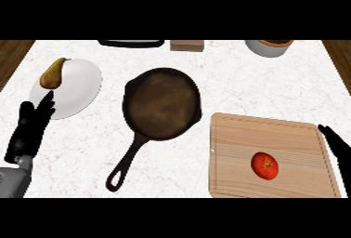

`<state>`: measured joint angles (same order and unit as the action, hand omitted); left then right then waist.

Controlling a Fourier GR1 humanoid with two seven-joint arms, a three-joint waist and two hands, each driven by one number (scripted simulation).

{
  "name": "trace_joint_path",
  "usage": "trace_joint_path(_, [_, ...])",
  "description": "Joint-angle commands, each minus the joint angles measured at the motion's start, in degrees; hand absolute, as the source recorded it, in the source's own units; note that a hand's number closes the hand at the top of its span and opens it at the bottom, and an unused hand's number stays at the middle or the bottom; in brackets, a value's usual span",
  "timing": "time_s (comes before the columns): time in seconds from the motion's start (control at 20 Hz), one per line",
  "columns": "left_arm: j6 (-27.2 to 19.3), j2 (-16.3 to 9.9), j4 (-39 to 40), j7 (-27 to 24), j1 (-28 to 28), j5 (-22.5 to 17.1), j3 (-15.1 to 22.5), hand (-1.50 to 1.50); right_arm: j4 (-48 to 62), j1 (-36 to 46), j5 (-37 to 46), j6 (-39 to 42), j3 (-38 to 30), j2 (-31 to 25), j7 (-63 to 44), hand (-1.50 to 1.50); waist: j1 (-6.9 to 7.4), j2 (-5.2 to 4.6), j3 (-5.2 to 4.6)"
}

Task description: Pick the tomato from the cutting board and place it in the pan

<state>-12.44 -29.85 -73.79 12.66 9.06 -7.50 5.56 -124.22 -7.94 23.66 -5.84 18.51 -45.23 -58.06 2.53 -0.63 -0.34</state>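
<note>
From my seat I see the tomato (265, 166) lying on the wooden cutting board (274, 135) at the right of the worktop (226, 65), near the board's middle, with nothing touching it. The pan (162, 103), dark and round, sits just left of the board with a narrow gap between them; its long handle (125, 162) runs down toward me and to the left, and I see nothing lying in it. My right hand (336, 142) shows at the right edge of the view, over the board's right rim, its dark fingers stretched out and holding nothing; it is well apart from the tomato. My left hand (31, 128) rests at the left side, fingers straight and pointing up, released, its fingertips overlapping the lower edge of a white plate (79, 88). A pear (53, 73) lies on the upper left of that plate. Along the far edge I can make out a dark object (132, 42), a small brown block (186, 45) and a grey bowl-like vessel (269, 48), all partly cut off.
</note>
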Motion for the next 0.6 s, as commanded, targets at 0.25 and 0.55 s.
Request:
trace_joint_path(0.25, [1.1, 0.0, -0.9, 0.0, -3.2, -0.1, -2.2, 0.0, 6.0, 13.8, 4.6, 9.2, 11.1, 11.1, -17.1, -1.5, -1.46, 0.68, 0.27])
trace_joint_path(0.55, [1.5, 0.0, -1.1, 1.4, -1.2, 0.4, -3.1, 0.0, 13.0, 18.1, 7.8, 12.9, 12.6, 16.0, -19.9, -1.5, -1.87, 0.77, 0.28])
